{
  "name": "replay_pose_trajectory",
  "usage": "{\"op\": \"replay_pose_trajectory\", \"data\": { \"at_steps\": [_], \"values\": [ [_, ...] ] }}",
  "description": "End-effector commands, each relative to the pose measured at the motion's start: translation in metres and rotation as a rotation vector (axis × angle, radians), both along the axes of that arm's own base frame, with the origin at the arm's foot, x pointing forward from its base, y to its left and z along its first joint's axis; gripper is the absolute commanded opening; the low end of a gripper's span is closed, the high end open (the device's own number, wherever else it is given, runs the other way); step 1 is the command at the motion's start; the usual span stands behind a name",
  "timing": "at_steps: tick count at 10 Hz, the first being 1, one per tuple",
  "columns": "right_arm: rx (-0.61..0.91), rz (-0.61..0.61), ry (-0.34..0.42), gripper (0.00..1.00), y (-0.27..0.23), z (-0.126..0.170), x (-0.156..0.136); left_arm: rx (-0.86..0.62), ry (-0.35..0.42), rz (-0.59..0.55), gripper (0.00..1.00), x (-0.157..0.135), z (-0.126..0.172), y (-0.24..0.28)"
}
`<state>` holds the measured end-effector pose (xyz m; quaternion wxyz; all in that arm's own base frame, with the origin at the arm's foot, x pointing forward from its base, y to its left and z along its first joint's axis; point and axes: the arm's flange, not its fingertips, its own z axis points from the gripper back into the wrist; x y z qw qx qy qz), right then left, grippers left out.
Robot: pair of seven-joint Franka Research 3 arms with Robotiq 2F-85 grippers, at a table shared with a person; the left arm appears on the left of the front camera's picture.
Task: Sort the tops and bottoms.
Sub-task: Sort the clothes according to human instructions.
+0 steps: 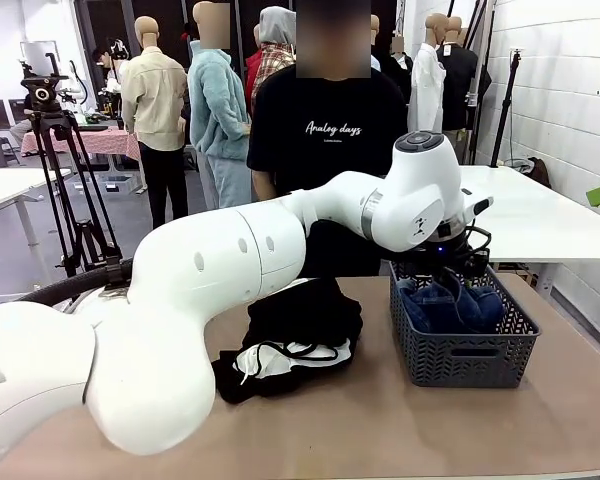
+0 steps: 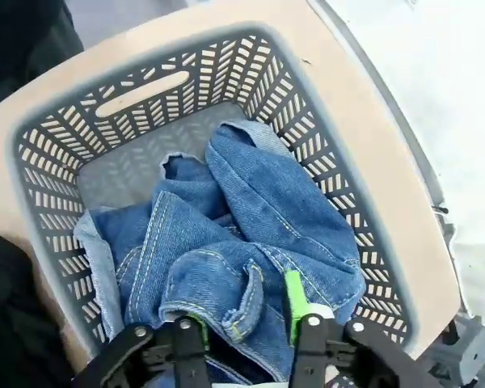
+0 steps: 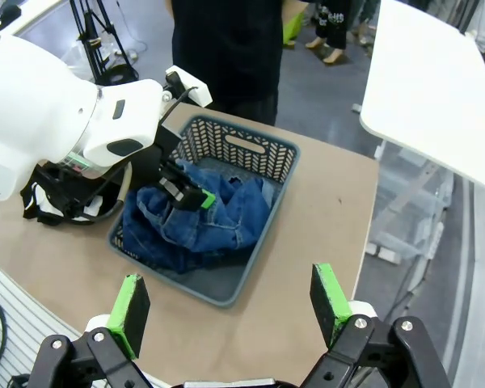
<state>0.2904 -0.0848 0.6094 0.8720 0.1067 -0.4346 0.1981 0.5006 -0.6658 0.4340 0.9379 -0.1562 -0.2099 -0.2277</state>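
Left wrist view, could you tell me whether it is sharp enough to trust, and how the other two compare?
Left wrist view: jeans sharp, stitching legible, top right corner washed out. Front view: even light, the near left arm looms large. Right wrist view: sharp throughout, the white table bright.

Bright, even indoor light; soft shadows on table (image 1: pixel 400 420); wrist views wide-angle bent at edges; focus sharp.

My left arm (image 1: pixel 230 260) reaches across to the right, left gripper (image 2: pixel 244 311) pointing down, opening over jeans (image 2: pixel 267 194). My right gripper (image 3: pixel 229 289) hovers higher, fingers spread wide.
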Motion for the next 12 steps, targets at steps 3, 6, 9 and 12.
{"op": "replay_pose_trajectory", "data": {
  "at_steps": [3,6,9,12],
  "values": [
    [0.001,0.002,0.0,1.0,0.0,-0.001,0.001,0.03,-0.051,-0.012,1.0,0.03,0.04,-0.053],
    [0.001,0.002,0.0,1.0,0.0,-0.001,0.001,0.027,0.014,-0.047,1.0,0.019,0.067,-0.049],
    [0.001,0.002,0.0,1.0,0.0,-0.001,0.001,0.009,0.042,-0.035,1.0,0.015,0.078,-0.043],
    [0.001,0.002,0.0,1.0,0.0,-0.001,0.001,0.01,-0.004,-0.027,1.0,-0.022,0.056,0.003]
  ]
}}
